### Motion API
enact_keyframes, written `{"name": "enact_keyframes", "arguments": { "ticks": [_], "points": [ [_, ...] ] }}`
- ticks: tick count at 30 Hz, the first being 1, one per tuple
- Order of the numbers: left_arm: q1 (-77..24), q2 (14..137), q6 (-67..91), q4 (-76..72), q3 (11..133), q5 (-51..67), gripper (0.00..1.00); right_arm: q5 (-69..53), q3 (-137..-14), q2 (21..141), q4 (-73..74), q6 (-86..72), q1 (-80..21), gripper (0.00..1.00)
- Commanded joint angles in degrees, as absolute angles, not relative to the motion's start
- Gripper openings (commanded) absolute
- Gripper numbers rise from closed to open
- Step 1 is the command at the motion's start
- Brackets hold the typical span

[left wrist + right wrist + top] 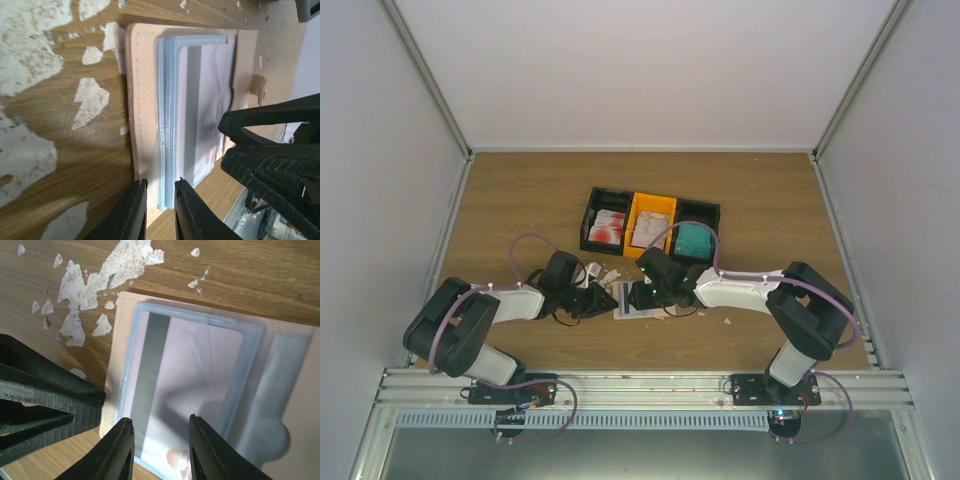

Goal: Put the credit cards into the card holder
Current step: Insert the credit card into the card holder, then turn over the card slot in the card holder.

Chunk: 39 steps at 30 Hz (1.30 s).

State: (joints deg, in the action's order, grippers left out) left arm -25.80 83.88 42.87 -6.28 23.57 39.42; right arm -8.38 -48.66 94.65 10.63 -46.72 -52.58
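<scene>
Step in hand: judged to be the seating of a pale plastic card with a grey stripe in a clear sleeve of the open beige-tan leather card holder; how deep it sat could not be told.
Card holder: it lay open and flat on the wooden bench, about midway along the near edge, just nearward of the joined black and orange plastic bins.
Left end effector: its fingers were part open by the holder's edge at the sleeve stack.
Right end effector: its fingers stood apart over the striped card's edge; nothing was seen clamped between them.
Doing it well: the holder was best held still by the left fingers. The card was best kept square to the sleeve mouth and slid in flat and lightly, so that the thin plastic would not be buckled.
Top view only: red-and-white cards, pale cards and teal cards were shown in the bins.
Left wrist only: the snap tab and the layered sleeve edges were shown.
Right wrist only: the card's rounded corner was shown.
</scene>
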Motion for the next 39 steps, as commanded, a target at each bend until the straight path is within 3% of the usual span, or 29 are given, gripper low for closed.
{"name": "enact_keyframes", "arguments": {
  "ticks": [1,6,8,13,26,39],
  "points": [
    [-26.21,83.82,41.36,-6.06,25.04,35.98,0.20,-9.55,-50.93,96.81,9.92,-46.07,-53.21,0.30],
    [-26.12,81.88,40.64,-4.53,25.22,34.56,0.20,-7.26,-51.09,96.56,10.69,-46.76,-53.19,0.31],
    [-26.18,81.08,40.44,-4.19,25.35,34.61,0.21,-5.50,-50.65,95.40,11.29,-47.40,-53.27,0.35],
    [-26.24,81.14,40.28,-5.75,26.05,38.23,0.28,-1.75,-50.01,93.43,14.35,-49.11,-53.22,0.40],
    [-26.46,84.90,40.34,-7.63,27.32,40.95,0.27,-2.88,-50.41,97.87,16.98,-49.30,-53.17,0.14],
    [-26.54,86.76,39.33,-6.50,28.73,41.06,0.33,-0.68,-50.20,99.42,19.58,-50.23,-53.17,0.00]
  ]
}}
